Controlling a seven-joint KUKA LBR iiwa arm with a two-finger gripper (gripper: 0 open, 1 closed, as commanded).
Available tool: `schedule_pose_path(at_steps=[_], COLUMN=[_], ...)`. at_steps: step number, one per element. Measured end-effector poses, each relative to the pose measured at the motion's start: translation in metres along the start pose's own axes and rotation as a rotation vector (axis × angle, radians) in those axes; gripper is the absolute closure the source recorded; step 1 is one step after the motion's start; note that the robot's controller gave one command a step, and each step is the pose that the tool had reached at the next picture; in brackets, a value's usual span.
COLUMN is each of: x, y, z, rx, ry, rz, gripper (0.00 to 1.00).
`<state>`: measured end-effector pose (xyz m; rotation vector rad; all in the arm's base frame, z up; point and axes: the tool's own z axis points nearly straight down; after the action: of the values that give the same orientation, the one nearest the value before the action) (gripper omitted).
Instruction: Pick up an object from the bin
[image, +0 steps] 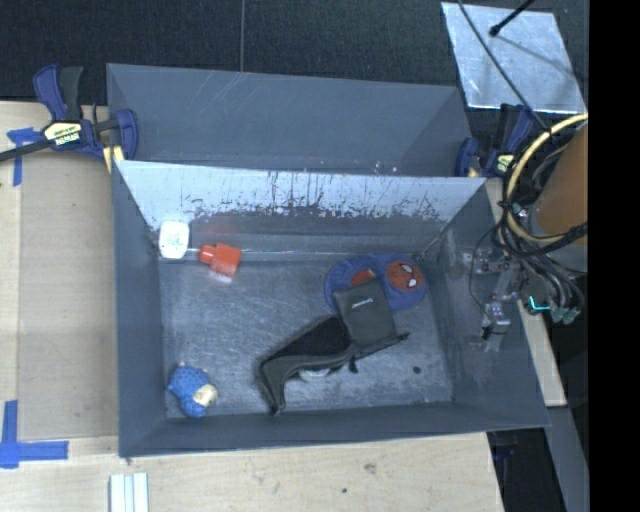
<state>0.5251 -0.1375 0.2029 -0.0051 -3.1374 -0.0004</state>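
We start with the grey metal bin, whose sloped walls let loose things slide down onto its flat floor, where all of them lie. The arm comes in over the bin's right-hand wall, so the jaws hang above that slope and not above the floor. We cannot tell how far open the jaws are, and we make out nothing between them.

Nothing lies under the jaws, so we judge that no thing has been chosen yet. Out on the floor and near the jaws' level is a limp black cloth piece, sprawled flat as soft things settle. A dark grey pouch lies on its nearer end, and of everything in the bin it is among the closest to the jaws. Just beyond the pouch sits a round blue and red toy with a spider-mask face. That face is the only marking we can recognise.

Well apart from the jaws, across the floor, are an orange block, a small blue plush and a white piece. We can read no writing on any of them.
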Motion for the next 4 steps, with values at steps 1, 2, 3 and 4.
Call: schedule_pose_path(at_steps=[1,2,3,4], x=[-0.026,-0.029,-0.042,-0.040], y=[0.028,0.028,0.028,0.028], z=[0.134,0.128,-0.036,-0.031], rx=[0.003,0.005,0.004,0.001], ry=[-0.014,-0.024,-0.017,-0.009], rz=[-0.062,-0.063,-0.088,-0.089], gripper=[0.00,1.00,1.00,0.00])
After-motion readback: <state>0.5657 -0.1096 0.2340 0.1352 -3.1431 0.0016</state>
